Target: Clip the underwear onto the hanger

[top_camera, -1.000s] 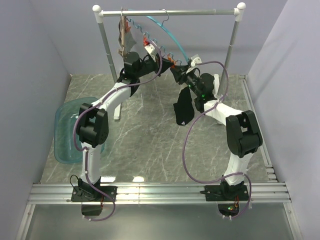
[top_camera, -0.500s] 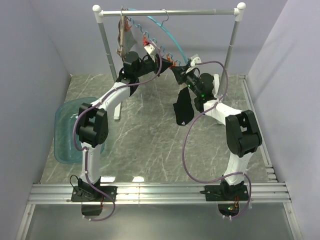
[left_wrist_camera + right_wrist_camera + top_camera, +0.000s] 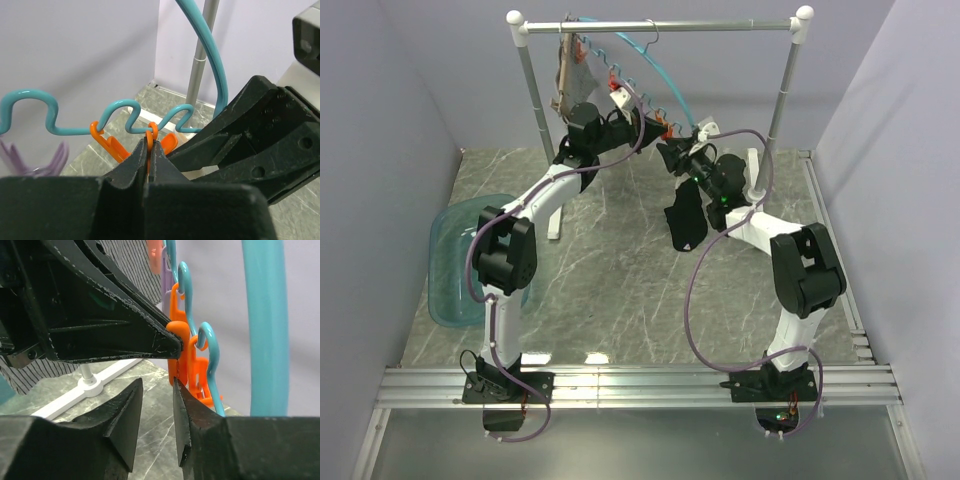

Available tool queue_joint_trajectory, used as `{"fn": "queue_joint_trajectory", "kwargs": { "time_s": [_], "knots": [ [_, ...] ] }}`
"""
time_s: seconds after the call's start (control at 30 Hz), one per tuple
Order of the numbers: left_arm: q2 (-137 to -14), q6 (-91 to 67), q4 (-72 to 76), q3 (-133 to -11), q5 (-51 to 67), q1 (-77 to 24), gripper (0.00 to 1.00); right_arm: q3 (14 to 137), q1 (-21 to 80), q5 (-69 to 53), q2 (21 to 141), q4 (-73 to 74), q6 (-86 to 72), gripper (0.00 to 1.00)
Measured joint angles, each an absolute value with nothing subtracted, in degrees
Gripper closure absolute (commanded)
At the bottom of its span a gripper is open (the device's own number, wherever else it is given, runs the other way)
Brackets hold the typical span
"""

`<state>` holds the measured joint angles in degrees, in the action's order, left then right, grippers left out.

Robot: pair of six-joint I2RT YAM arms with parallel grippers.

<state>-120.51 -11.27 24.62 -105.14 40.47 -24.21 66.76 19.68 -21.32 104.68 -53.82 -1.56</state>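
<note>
**Progress.** The hanger hangs from the metal clothes rail at the rear. The left fingers are closed tight on one orange clip in its row, pinching it. The right fingers stand partly apart just beside that clip. Nothing shows between their tips, and the worktop is visible through the gap.

The underwear hangs limp just below the right fingers in the overhead view. Its upper edge is hidden behind the arm, so I cannot tell what bears it. Neither wrist view shows black fabric inside the pinched clip.

**Assessment.** The garment is raised to clip height and the clip is gripped, but fastening is not confirmed. Still to do: seat the waistband in the clip's mouth, let the clip close, and withdraw both arms.

**Surface and room.**
- The worktop is grey marbled sheet, flat and matt.
- A translucent teal tub sits at its left edge.
- A wooden hanger with grey cloth occupies the rail's left end.
- Plain pale walls enclose three sides.
- Aluminium rails cross the near edge by the arm bases.
</note>
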Motion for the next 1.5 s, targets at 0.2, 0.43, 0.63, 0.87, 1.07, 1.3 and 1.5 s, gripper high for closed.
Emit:
{"fn": "queue_joint_trajectory", "kwargs": {
  "time_s": [0.2, 0.43, 0.63, 0.87, 1.07, 1.3, 1.5],
  "knots": [
    [-120.3, -11.2, 24.4, -105.1, 40.5, -24.2, 1.00, 66.7, 20.3, -18.2, 104.9, -53.5, -1.7, 0.65],
    [-120.0, -11.2, 24.1, -105.0, 40.7, -24.0, 1.00, 67.5, 20.7, -15.7, 105.8, -53.7, -2.0, 0.59],
    [-119.3, -10.1, 23.1, -104.8, 41.3, -24.0, 1.00, 69.5, 20.8, -14.9, 107.6, -54.2, -2.0, 0.57],
    [-118.9, -8.8, 21.4, -104.8, 41.8, -24.0, 1.00, 71.5, 21.6, -14.9, 110.1, -55.9, -1.5, 0.83],
    [-118.8, -8.7, 20.7, -104.8, 41.8, -23.9, 0.75, 71.7, 21.9, -14.8, 110.6, -56.6, -1.2, 1.00],
    [-118.8, -10.9, 18.9, -105.9, 41.9, -24.0, 0.49, 71.7, 21.9, -14.0, 111.0, -57.6, -1.0, 1.00],
    [-119.5, -13.0, 17.1, -107.3, 41.0, -23.9, 0.52, 71.7, 21.9, -13.6, 111.0, -57.9, -1.0, 1.00]
  ]
}}
